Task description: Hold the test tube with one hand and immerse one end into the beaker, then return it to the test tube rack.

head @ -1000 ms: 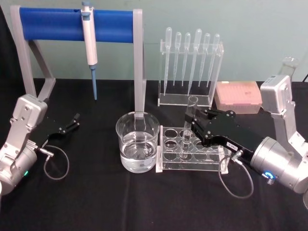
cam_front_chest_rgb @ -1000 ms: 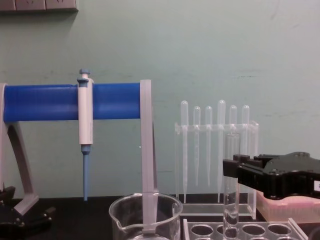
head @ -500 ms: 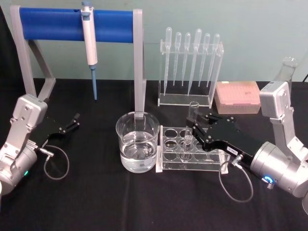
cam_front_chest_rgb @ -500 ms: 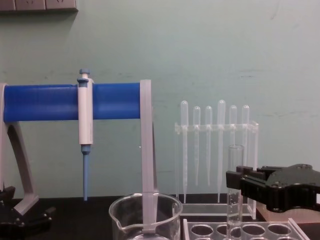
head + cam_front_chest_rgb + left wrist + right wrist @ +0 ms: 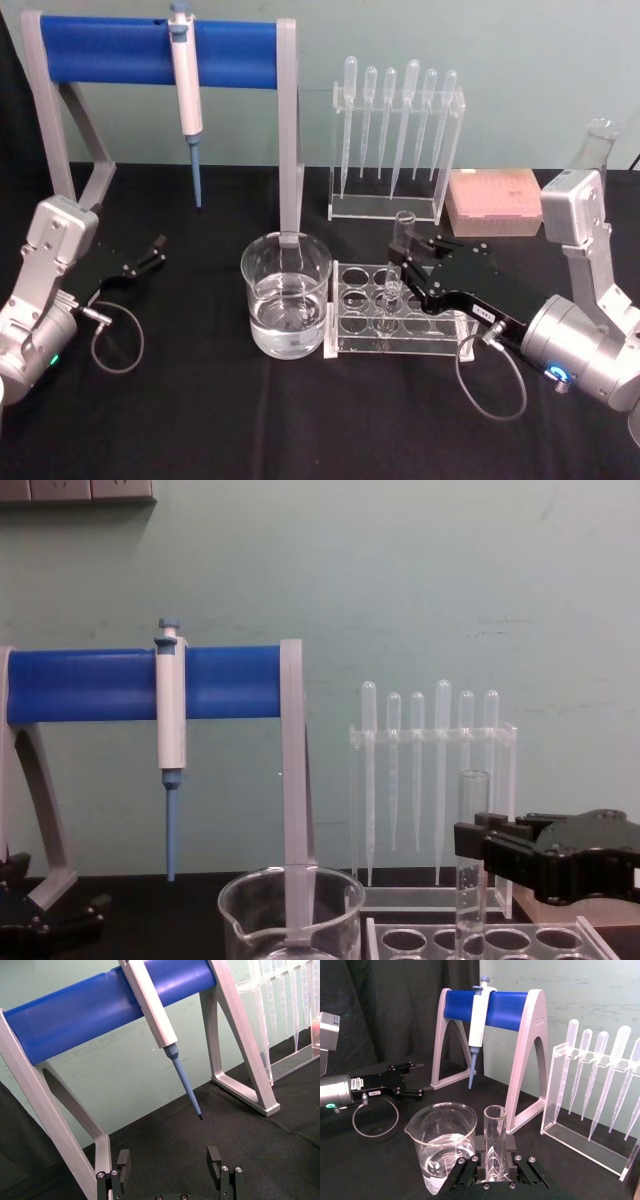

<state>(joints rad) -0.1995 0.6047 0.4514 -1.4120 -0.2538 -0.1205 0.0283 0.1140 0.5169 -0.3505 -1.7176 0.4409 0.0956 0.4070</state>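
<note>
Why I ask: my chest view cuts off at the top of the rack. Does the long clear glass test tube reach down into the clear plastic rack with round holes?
Observer: Yes. The head view shows the test tube standing upright in one hole of the rack, its rounded bottom low inside.
Operator: Is the black right hand gripping it?
Observer: The right wrist view shows its jaws closed against the tube on both sides, below the rim.
Operator: Any liquid in the wide clear glass beaker?
Observer: Yes, clear liquid fills roughly its lower half.
</note>
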